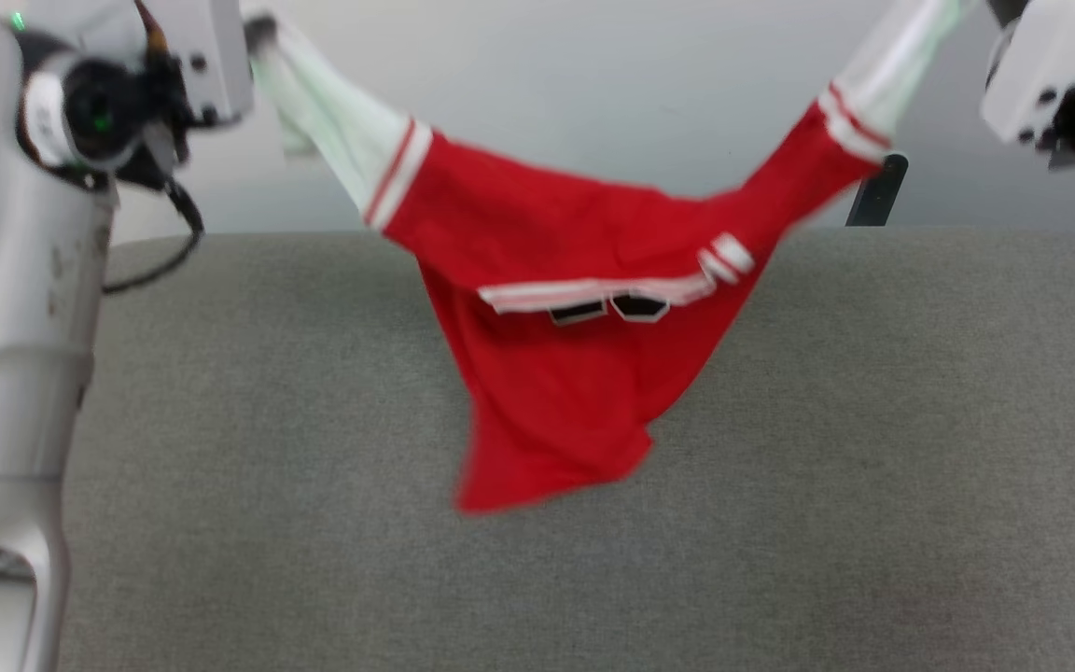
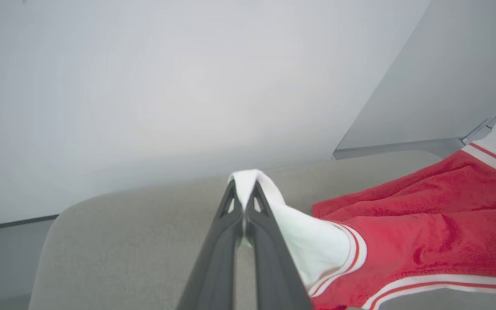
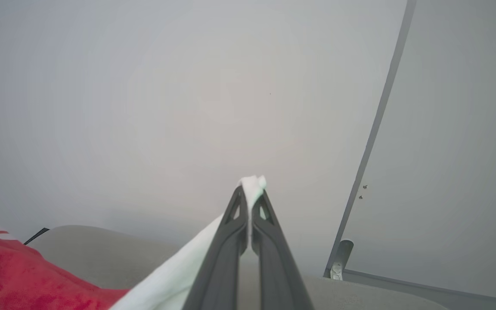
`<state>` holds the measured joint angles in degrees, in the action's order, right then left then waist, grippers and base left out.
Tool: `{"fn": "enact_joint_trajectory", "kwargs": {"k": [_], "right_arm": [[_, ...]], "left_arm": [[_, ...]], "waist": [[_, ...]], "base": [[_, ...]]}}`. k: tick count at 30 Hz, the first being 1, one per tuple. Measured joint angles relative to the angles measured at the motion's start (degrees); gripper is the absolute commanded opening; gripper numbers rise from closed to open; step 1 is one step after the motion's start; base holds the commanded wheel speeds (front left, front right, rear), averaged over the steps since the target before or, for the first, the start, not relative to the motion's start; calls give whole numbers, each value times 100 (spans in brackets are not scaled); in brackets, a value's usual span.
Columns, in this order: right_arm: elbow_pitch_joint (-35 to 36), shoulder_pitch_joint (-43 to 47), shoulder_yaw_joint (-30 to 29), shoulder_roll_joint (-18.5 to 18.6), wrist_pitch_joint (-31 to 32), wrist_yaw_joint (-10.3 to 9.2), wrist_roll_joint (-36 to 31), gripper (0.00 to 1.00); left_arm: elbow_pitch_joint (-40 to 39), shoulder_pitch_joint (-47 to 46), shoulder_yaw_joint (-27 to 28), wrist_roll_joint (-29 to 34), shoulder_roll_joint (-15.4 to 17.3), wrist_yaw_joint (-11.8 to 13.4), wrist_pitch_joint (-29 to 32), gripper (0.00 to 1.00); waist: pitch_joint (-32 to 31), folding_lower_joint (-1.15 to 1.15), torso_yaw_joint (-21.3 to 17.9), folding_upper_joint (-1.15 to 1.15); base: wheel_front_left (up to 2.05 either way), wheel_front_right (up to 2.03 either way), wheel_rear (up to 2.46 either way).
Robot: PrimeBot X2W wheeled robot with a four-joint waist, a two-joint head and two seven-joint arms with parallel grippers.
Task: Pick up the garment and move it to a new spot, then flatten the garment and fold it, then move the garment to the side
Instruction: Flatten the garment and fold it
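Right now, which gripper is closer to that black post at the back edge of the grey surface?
Right. The right gripper holds the garment by a white sleeve up beside the black post; the left gripper holds the other sleeve far over on the opposite side.

White sleeve of the garment [image 2: 317, 245] between the closed left jaws, red body rightward over grey upholstery [image 2: 123, 245].

Hanging garment [image 1: 556, 392] spans mid-air — grey surface [image 1: 267, 485] open either side, seemingly.
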<state>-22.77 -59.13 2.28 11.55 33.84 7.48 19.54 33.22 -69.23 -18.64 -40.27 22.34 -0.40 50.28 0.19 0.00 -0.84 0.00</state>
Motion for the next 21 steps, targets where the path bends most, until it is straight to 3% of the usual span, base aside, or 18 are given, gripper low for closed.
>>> {"fn": "enact_joint_trajectory", "kwargs": {"k": [10, 21], "right_arm": [[-926, -825, 142, -5, -946, 0, -93, 0], [-1660, -1869, 256, 75, -2407, -1, -627, 0]], "left_arm": [[853, -838, -13, 261, -87, -272, -1072, 0], [1373, -1736, 90, 438, -5, -411, -2234, 0]], "waist": [[162, 0, 11, 0], [970, 0, -41, 0]], "base": [[0, 0, 0], [0, 0, 0]]}}
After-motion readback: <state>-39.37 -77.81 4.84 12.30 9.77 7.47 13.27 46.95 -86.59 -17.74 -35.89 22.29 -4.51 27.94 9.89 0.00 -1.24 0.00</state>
